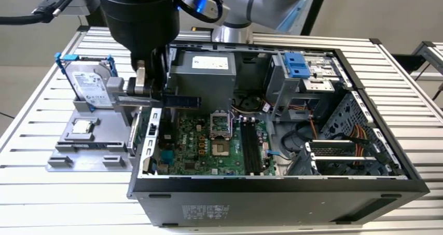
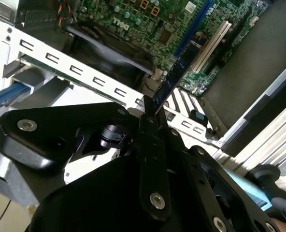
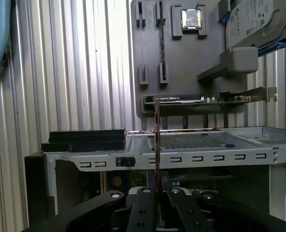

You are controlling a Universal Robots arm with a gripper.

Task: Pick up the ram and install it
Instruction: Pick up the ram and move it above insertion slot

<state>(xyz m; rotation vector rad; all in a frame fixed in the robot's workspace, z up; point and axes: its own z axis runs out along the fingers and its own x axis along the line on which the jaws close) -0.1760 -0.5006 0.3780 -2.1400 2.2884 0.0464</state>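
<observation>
End effector (image 1: 155, 96) clamped on the ram (image 1: 182, 100), picked up and held above the computer case's (image 1: 277, 188) edge nearest the grey tray (image 1: 86, 151), not yet seated in the motherboard's black slots (image 1: 249, 147).

The thin dark ram (image 1: 183, 100), pinched in the jaws, juts over the motherboard's (image 1: 207, 141) edge.

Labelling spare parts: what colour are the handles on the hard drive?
Blue; the handles on the hard drive show best in the exterior view.
</observation>
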